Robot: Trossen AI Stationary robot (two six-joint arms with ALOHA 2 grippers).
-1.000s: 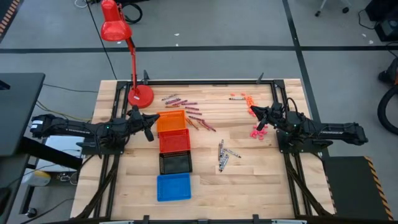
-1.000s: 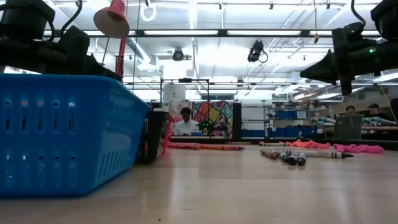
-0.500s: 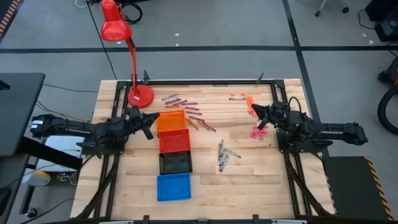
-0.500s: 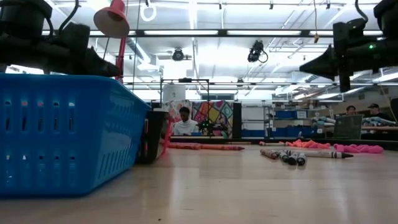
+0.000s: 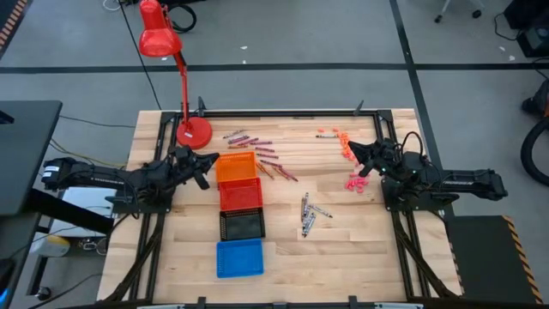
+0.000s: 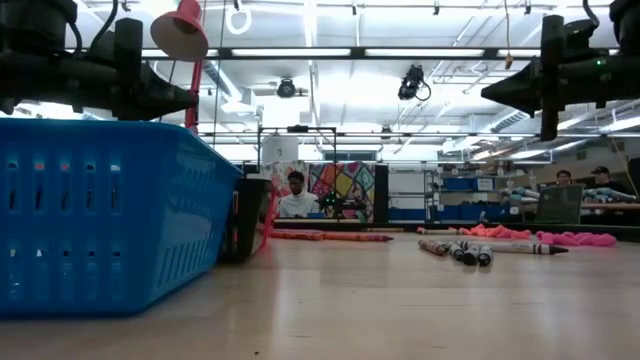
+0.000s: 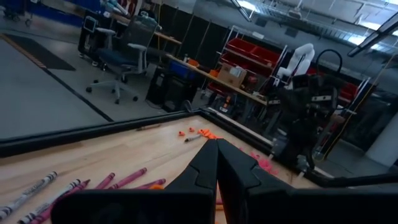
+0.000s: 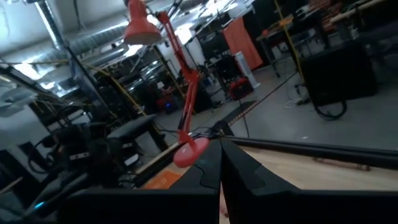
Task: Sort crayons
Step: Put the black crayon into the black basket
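Maroon-red crayons [image 5: 250, 140] lie flat on the table beyond the orange tray [image 5: 236, 166], with more [image 5: 276, 169] to its right; they also show in the left wrist view [image 7: 118, 180]. Small orange [image 5: 337, 135] and pink pieces [image 5: 356, 182] lie at the right, and grey-white crayons [image 5: 309, 213] near the middle. My left gripper [image 5: 204, 161] hovers shut and empty just left of the orange tray. My right gripper [image 5: 350, 148] hovers shut and empty by the orange and pink pieces. Both show level above the table in the low view, the left [image 6: 190, 100] and the right [image 6: 487, 94].
Orange, red [image 5: 241, 195], black [image 5: 242, 225] and blue [image 5: 239, 257] trays stand in a row from the middle toward the near edge. A red desk lamp [image 5: 190, 130] stands at the far left, close to my left gripper. People sit in the room beyond the table.
Both grippers have risen and tipped up from slanting downward to about level. Neither has shifted noticeably across the table. Both have stayed shut. The crayons and trays have not moved.
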